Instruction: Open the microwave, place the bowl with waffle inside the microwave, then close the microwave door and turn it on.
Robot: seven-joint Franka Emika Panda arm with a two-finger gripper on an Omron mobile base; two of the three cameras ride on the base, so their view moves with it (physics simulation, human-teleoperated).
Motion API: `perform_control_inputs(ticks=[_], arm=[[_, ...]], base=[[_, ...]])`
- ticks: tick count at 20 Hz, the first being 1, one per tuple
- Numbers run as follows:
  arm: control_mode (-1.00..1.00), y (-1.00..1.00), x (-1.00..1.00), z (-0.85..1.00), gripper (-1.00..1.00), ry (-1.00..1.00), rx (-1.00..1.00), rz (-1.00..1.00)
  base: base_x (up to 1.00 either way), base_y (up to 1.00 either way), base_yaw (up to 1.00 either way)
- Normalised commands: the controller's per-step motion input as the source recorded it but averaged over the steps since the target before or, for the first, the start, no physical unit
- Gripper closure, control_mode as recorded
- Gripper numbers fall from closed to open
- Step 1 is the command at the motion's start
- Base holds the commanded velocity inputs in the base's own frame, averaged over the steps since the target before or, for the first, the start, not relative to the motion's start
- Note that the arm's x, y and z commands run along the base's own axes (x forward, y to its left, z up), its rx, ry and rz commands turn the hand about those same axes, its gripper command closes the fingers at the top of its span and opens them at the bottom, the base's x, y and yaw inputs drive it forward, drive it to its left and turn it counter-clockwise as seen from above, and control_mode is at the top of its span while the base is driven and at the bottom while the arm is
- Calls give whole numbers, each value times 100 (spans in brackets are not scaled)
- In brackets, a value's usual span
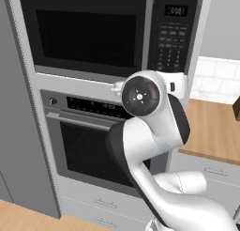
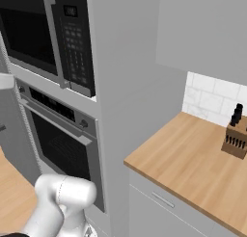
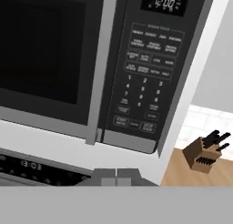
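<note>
Hand view, item one: microwave (image 3: 91, 63), built into the tall cabinet column above the wall oven (image 1: 89, 145). Microwave door (image 3: 43, 54) sits flush and shut, dark window intact, silver bar handle (image 3: 103, 59) running down its right edge. Keypad panel (image 3: 148, 77) to the right of the handle, display lit at its top.

Item two: pincer (image 3: 116, 176), finger tips pressed together, clenched on nothing, poised low before the bottom corner of the keypad, just under the handle's foot.

Item three: wooden countertop (image 2: 193, 159) to the right of the column, carrying a knife block (image 2: 235, 137) near its back edge by the tiled wall.

Progress, as judged: the closed door and the pincer near the keypad could suit either the very start or the final button press; cavity contents cannot be told through the dark window.
</note>
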Motion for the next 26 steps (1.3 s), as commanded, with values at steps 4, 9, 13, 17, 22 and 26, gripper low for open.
perform_control_inputs(ticks=[4,9,13,17,22,26], arm=[[-100,-15,31,0,100,-11,11,3],[-100,-19,23,0,100,-13,16,1],[-100,-17,19,0,100,-9,10,0],[-100,-7,12,-5,100,-10,0,0],[-100,-8,2,-24,100,-13,0,0],[-100,-7,0,-26,100,-3,0,0]], base=[[0,0,0],[0,0,0],[0,0,0],[0,0,0],[0,0,0],[0,0,0]])
